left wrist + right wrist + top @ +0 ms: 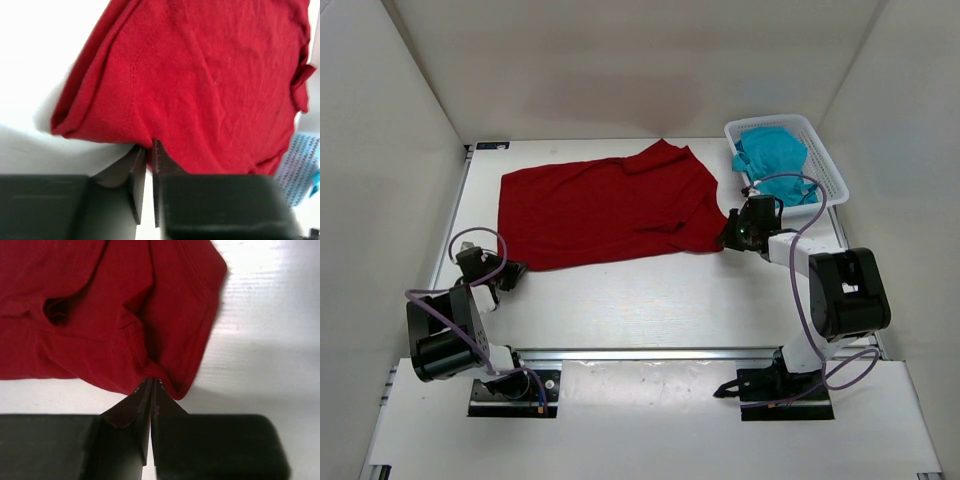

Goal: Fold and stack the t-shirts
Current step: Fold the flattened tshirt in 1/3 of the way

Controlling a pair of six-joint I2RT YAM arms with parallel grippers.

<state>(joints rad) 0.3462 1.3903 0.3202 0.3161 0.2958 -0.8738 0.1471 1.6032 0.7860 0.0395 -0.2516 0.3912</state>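
My left hand [149,150] is clenched on the near hem of the red shirt [600,205], close to its near-left corner. My right hand [151,385] is pinched tight on the same shirt's edge at its near-right corner. The red shirt lies spread and slightly rumpled across the bench [640,300] between my two hands, while the teal shirt [770,155] sits bunched in the white basket [828,165] at the far right.

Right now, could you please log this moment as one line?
left pincer: shut on dark red t-shirt edge | right pincer: shut on same shirt | teal t-shirt: in white basket | stack: not yet
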